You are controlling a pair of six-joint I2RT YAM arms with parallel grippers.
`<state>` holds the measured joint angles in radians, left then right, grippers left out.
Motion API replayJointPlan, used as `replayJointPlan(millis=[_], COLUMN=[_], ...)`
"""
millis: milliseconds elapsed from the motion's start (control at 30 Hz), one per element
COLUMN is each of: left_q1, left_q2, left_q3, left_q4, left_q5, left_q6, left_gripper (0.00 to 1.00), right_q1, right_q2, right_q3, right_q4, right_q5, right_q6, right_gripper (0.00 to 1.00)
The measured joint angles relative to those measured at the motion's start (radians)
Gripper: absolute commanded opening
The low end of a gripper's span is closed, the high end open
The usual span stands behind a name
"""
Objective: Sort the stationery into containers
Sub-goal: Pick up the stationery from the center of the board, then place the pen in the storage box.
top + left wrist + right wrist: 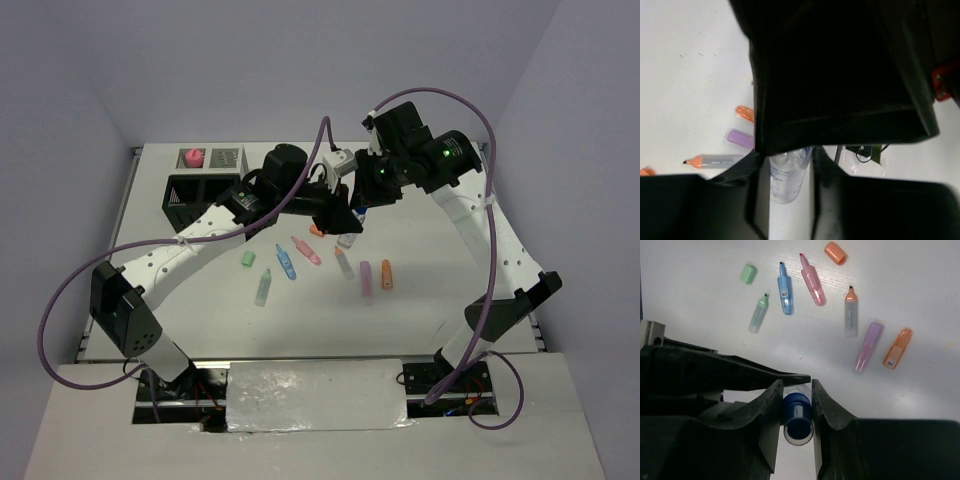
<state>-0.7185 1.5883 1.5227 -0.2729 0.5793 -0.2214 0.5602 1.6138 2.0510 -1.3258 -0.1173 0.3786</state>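
A tiny clear bottle [786,175] with a blue cap [797,412] is held above the table between both grippers. My left gripper [785,170] is shut on its clear body. My right gripper [796,395] is shut on the blue cap. In the top view the two grippers meet mid-table, left [338,215] and right [366,198]. Loose on the table lie a mint marker [758,314], mint cap [747,273], blue marker [784,289], pink marker [812,280], orange-tipped grey marker [851,312], purple marker [868,346], orange marker [897,348] and orange cap [835,252].
The black organizer [205,190] stands at the far left of the table, with a pink-capped bottle [192,157] in a back compartment. The markers lie in a loose row [305,250] just in front of the grippers. The right gripper's body fills the upper left wrist view.
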Motion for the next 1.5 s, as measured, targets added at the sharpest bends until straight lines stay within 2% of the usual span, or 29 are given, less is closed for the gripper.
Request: replayJointPlan(millis=[33,133,167,333,433,533,567,600,867,1033,1233,1400,1500], left_q1=[0.001,0.001,0.001,0.0,0.001,0.019,0.028,0.038,0.111,0.28,0.53,0.604,0.626], left_q2=[0.0,-0.001,-0.001,-0.011,-0.035,-0.051,-0.051,-0.051,-0.051,-0.031,0.168,0.348,0.399], left_q3=[0.0,0.003,0.003,-0.009,-0.037,-0.059,-0.063,-0.066,-0.072,-0.061,0.092,0.238,0.265], left_q4=[-0.004,-0.008,-0.01,-0.004,0.017,0.026,0.028,0.025,0.027,0.042,0.134,0.197,0.229], left_q5=[0.006,0.003,0.0,-0.024,-0.053,-0.086,-0.093,-0.097,-0.2,-0.413,-0.652,-0.766,-0.789], left_q6=[0.002,0.009,0.009,0.007,0.002,-0.009,-0.014,-0.016,-0.021,-0.049,-0.105,-0.122,-0.122], left_gripper=[0.0,0.0,0.0,0.0,0.0,0.0,0.0,0.0,0.0,0.0,0.0,0.0,0.0], right_q1=[-0.002,-0.006,-0.006,-0.021,-0.038,-0.044,-0.047,-0.052,-0.178,-0.312,-0.309,-0.309,-0.309], right_q2=[-0.003,-0.006,-0.006,-0.047,-0.07,-0.08,-0.085,-0.089,-0.159,-0.314,-0.476,-0.496,-0.486], right_q3=[-0.001,-0.002,-0.004,-0.077,-0.114,-0.116,-0.116,-0.116,-0.137,-0.258,-0.414,-0.53,-0.55], right_q4=[-0.001,0.007,0.008,0.071,0.112,0.124,0.13,0.138,0.213,0.29,0.359,0.362,0.349], right_q5=[0.008,0.013,0.014,-0.013,-0.058,-0.082,-0.081,-0.074,-0.101,-0.107,-0.182,-0.21,-0.216], right_q6=[0.002,0.008,0.009,0.027,0.059,0.078,0.082,0.092,0.153,0.167,0.136,0.1,0.08], right_gripper=[0.0,0.15,0.31,0.36,0.46,0.72,0.88,0.99,1.0,1.0,1.0,1.0,1.0])
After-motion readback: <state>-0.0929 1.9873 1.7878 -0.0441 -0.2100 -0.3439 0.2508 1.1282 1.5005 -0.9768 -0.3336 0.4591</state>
